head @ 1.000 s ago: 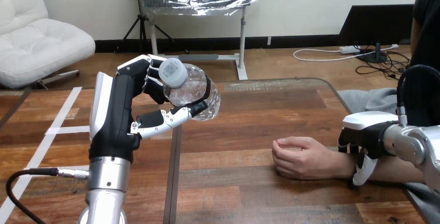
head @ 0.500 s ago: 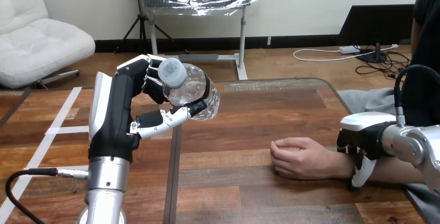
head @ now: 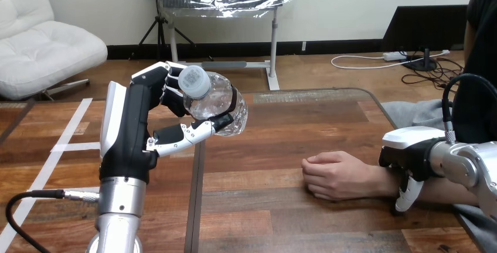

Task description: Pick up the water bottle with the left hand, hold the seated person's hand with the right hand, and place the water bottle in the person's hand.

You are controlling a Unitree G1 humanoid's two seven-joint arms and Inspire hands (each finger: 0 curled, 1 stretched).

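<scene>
Left hand [head: 138, 130] has its fingers [head: 187, 134] wrapped round the water bottle [head: 214, 103], held up off the surface [head: 281, 130], left of centre. Right hand [head: 410, 153] is curled round the person's wrist [head: 384, 181] near the right edge. The person's hand [head: 334, 175] rests on the surface, with bare wood between it and the bottle.

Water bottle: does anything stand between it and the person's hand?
Nothing visible does. The left hand holds the water bottle above bare table; the person's hand rests on it, fingers curled, the right hand round its wrist.
</scene>
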